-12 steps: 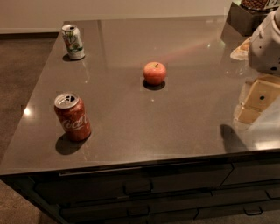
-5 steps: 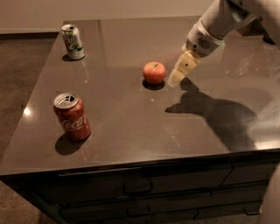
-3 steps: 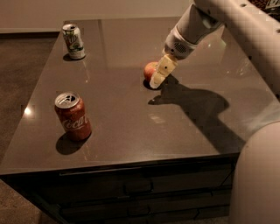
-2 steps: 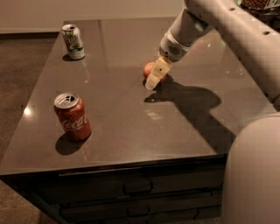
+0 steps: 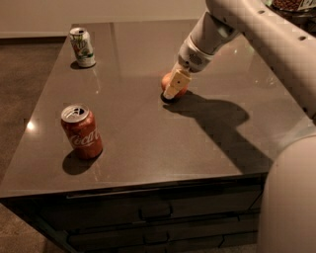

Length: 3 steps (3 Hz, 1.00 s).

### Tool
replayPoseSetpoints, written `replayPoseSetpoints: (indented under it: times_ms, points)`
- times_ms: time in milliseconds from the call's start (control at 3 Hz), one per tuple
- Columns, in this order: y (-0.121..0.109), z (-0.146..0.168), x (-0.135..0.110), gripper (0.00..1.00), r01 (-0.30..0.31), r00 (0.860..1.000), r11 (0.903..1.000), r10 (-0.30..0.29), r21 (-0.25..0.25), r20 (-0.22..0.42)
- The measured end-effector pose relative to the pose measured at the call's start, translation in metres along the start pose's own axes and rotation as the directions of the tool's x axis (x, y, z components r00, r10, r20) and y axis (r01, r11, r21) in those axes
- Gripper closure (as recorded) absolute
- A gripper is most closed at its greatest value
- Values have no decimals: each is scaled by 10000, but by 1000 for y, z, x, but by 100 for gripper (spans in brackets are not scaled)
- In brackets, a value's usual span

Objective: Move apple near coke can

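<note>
The apple (image 5: 166, 79) sits near the middle of the dark countertop (image 5: 148, 138), mostly hidden behind my gripper. My gripper (image 5: 173, 91) reaches down from the upper right and is right at the apple, its cream-coloured tip in front of the fruit and close to the tabletop. The coke can (image 5: 82, 132) stands upright near the front left of the countertop, well to the left of and nearer than the apple.
A white-and-green soda can (image 5: 82, 47) stands upright at the back left corner. My arm (image 5: 247, 29) crosses the right side of the counter and casts a shadow there. Drawers (image 5: 158, 212) run below the front edge. A dark container (image 5: 291, 5) sits at the back right.
My gripper came in from the right and moved left and down to the apple, now covering most of it. The apple and both cans have stayed in place.
</note>
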<state>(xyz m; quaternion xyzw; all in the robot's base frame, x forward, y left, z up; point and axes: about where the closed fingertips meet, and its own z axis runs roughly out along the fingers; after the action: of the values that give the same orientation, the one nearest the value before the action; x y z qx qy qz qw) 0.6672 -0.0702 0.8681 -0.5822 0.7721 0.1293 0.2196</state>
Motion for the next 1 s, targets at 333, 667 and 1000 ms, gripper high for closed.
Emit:
replayPoseSetpoints:
  times_ms: [333, 667, 1000]
  points:
    - [19, -8, -5, 63, 592, 9982, 9982, -592, -53, 80]
    - [56, -21, -22, 88, 1557, 9871, 9872, -1541, -345, 439]
    - [104, -30, -43, 100, 2636, 9618, 9608, -2548, -862, 1004]
